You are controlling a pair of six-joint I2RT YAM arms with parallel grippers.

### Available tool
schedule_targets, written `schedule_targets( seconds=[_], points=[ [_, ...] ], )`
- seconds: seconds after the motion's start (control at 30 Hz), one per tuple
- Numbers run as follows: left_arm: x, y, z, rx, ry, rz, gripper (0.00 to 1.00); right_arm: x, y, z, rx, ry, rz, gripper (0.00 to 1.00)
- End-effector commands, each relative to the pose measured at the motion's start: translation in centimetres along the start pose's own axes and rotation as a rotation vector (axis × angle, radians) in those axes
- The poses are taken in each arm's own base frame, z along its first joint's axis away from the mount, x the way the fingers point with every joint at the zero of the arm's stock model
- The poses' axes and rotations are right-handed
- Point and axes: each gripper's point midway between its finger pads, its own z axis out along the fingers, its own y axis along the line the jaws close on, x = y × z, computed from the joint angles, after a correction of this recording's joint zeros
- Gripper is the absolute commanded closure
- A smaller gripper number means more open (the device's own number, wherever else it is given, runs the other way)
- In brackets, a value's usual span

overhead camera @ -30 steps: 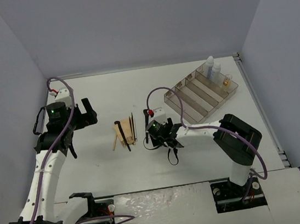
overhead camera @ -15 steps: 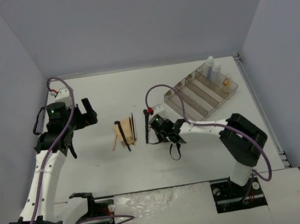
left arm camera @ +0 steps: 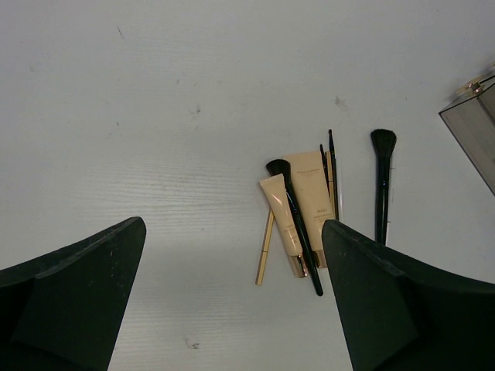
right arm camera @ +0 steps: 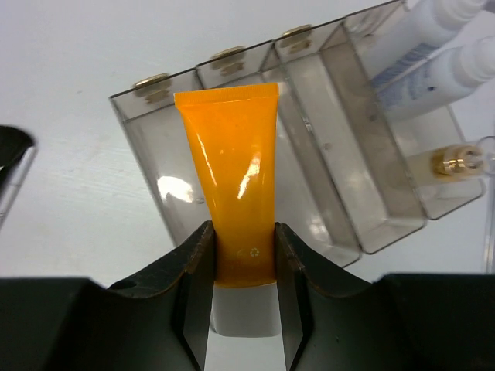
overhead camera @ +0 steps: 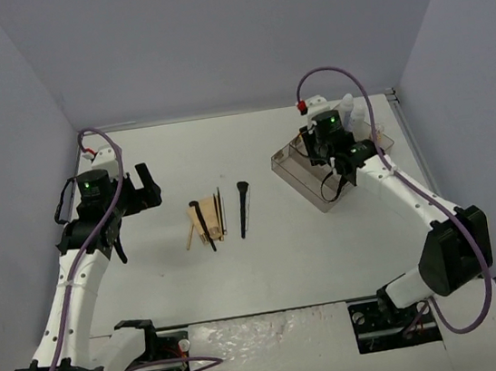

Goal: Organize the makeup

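Currently | right gripper [right arm camera: 244,236] is clamped on orange tube [right arm camera: 228,154], held above tray [right arm camera: 325,108] | left gripper [left arm camera: 233,228] is spread wide over table [left arm camera: 155,116] | black brush [left arm camera: 382,185] and tan stick [left arm camera: 264,251] are laid flat on table

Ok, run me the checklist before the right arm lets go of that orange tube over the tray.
1. Grip: the orange tube is clamped between the right fingers. Ok.
2. Position: the tube hangs over the tray, at its end slots. Ok.
3. Alignment: the tube looks skewed across a divider rather than parallel to a slot. Not ok.
4. Slots beneath it hold nothing visible. Ok.
5. White bottles and amber vial stand at the tray's other end, apart from the tube. Ok.
6. Left fingers are open, away from the tray. Ok.
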Motion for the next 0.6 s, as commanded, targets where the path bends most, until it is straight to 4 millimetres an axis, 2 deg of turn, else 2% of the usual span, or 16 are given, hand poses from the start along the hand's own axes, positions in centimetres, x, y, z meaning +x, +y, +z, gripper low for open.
schedule_targets(
  seconds=[0.0, 0.13, 0.23, 0.4, 0.57],
  points=[
    [-2.9, -0.6, -0.6, 0.026, -0.098, 0.010, 0.03, -3.9, -4.7, 0.7, 0.016, -0.058, -0.097, 0.78],
    [-3.0, -0.3, -0.9, 0.009, -0.104, 0.019, 0.03, -4.1, -8.0, 3.9, 0.095, -0.005, -0.134, 0.79],
    [-2.9, -0.5, -0.8, 0.019, -0.102, 0.015, 0.03, -4.7, -9.7, 5.6, 0.143, 0.015, -0.152, 0.79],
    [-2.8, -0.7, -0.7, 0.031, -0.091, 0.011, 0.03, -4.0, -11.4, 9.0, 0.225, 0.085, -0.194, 0.79],
    [-3.3, -0.6, -1.2, 0.024, -0.111, 0.016, 0.03, -2.8, -12.6, 10.9, 0.266, 0.134, -0.233, 0.78]
  ],
)
